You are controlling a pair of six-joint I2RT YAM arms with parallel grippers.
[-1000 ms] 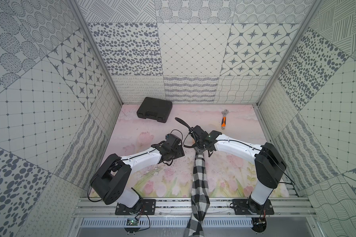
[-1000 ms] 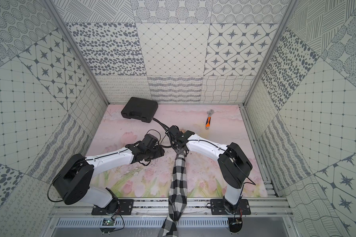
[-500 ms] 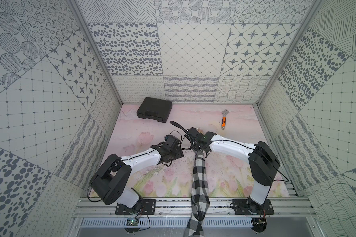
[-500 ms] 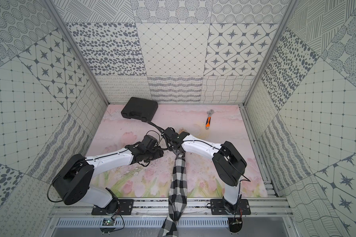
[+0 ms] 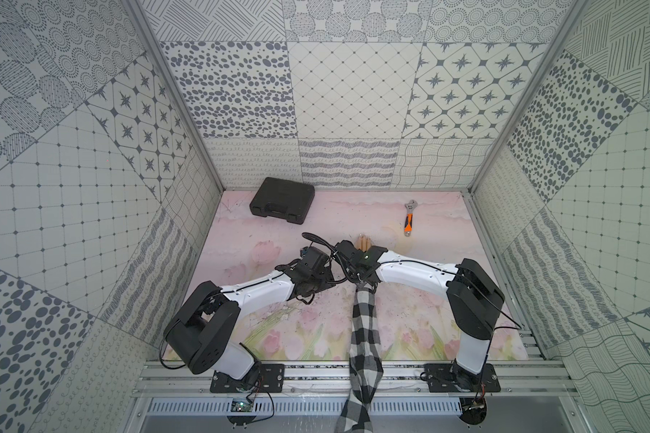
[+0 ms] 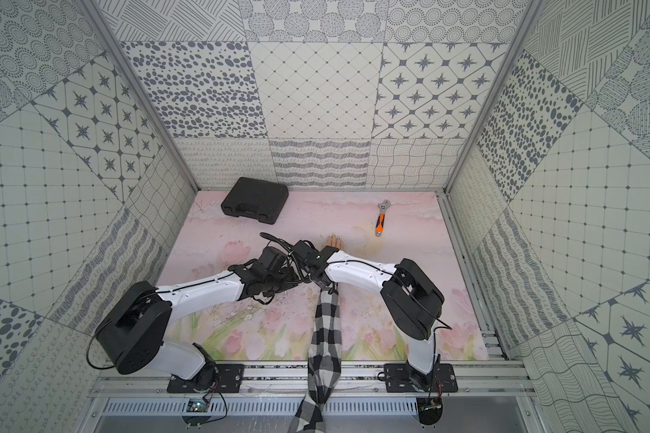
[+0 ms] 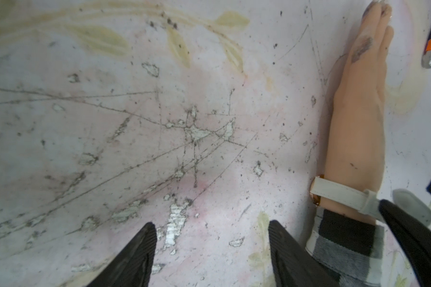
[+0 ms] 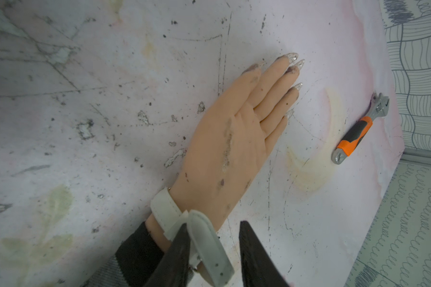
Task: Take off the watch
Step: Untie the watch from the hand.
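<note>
Cream strap and a sliver of gold case: we find the watch (image 8: 166, 211) buckled round the wrist of the mannequin hand (image 8: 224, 154). The hand lies palm up at mid-desk with its fingers pointing to the far wall. The gold edge (image 7: 316, 198) sits on the wrist's left side, low against the desk (image 5: 241, 232).

The right jaws stand partly apart astride the lifted strap tail (image 8: 209, 246). One finger touches it, and a narrow gap shows at the other.

The left jaws are open and empty over scuffed desk just left of the wrist.

A black-and-white checked sleeve (image 5: 364, 330) runs from the wrist over the near edge. A black case (image 5: 282, 200) lies far left, and an orange-handled wrench (image 5: 409, 221) far right, well apart from the hand.

In both top views the two arms' wrists cover the watch, and only the fingertips (image 6: 333, 240) show.
</note>
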